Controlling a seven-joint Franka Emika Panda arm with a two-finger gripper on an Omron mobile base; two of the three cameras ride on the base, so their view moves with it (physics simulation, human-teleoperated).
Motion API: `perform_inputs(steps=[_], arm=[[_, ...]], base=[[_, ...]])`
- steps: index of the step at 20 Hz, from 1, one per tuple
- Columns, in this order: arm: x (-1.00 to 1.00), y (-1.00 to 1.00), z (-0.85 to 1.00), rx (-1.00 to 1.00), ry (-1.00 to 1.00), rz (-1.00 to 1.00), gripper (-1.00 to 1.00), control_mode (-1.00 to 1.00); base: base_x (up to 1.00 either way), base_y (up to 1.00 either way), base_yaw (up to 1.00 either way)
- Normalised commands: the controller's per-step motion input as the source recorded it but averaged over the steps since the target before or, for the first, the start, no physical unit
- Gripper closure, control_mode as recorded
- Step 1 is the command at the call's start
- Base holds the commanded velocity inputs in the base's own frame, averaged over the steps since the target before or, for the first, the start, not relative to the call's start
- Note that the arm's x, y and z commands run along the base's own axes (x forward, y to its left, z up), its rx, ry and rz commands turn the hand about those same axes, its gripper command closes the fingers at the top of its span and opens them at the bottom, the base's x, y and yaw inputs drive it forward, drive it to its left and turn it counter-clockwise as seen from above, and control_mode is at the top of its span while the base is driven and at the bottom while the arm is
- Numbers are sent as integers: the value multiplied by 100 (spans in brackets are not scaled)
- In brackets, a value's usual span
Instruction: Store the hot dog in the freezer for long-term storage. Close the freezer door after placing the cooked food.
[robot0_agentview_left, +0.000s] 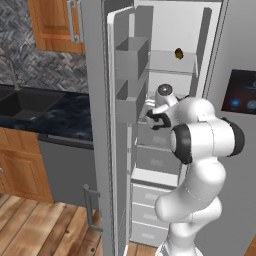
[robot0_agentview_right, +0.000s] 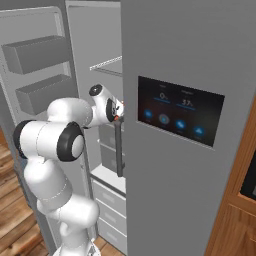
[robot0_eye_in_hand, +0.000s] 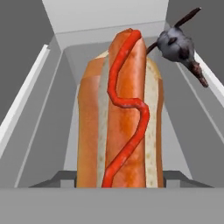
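The hot dog (robot0_eye_in_hand: 122, 113), an orange-red sausage with a red sauce line in a tan bun, stands close before the hand camera and hides the fingertips. It shows as an orange speck (robot0_agentview_right: 118, 118) at the hand's tip. My gripper (robot0_agentview_left: 149, 119) (robot0_agentview_right: 119, 114) is shut on it, reaching into the freezer (robot0_agentview_left: 172, 30) at mid height, above the grey-white drawers (robot0_agentview_left: 156, 161). Beyond the hot dog lies a white-walled shelf space (robot0_eye_in_hand: 105, 17). The freezer door (robot0_agentview_left: 95, 125) stands wide open to the left, its grey bins (robot0_agentview_left: 131, 57) facing inward.
A small dark brown lump (robot0_agentview_left: 178, 53) sits on the upper clear shelf; a dark lump with a thin stem (robot0_eye_in_hand: 177, 43) shows above right of the hot dog. The touchscreen door (robot0_agentview_right: 180, 110) is shut on the right. A counter with a sink (robot0_agentview_left: 22, 102) lies left.
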Motion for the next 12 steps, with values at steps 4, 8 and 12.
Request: perform_inputs(steps=[4,8,12], arm=[[7,-9,-7,0,2,0,100,-100],[21,-8,-15,0,4,0,100,-100],[35,-9,-20,0,9,0,100,-100]], base=[[0,0,0],[0,0,0],[0,0,0]])
